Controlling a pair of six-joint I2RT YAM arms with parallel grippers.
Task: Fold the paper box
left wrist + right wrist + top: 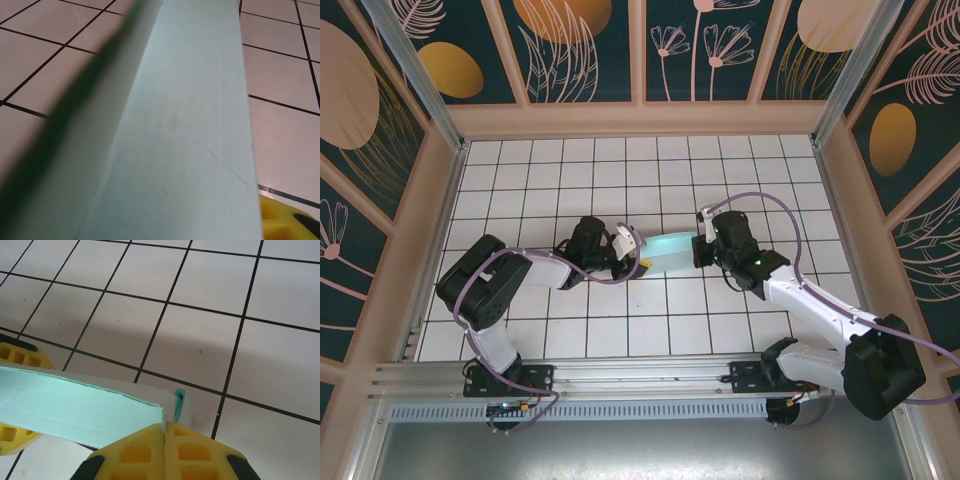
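Mid-frame from above, the paper box [670, 250] is clamped at its left end by the left gripper [636, 250]. The right gripper [165, 427], drawn fully together, is set against its right end. The end flap [178, 402] is best pushed in squarely, the thin card left uncrushed.

My top camera looks steeply down from above the near edge onto the tiled counter [570, 330]. Both wrist cameras hover close over the paper box [200, 125] and tiles, which my overhead view shares.

Right gripper [165, 426] closed; left gripper [632, 248] half-spread.
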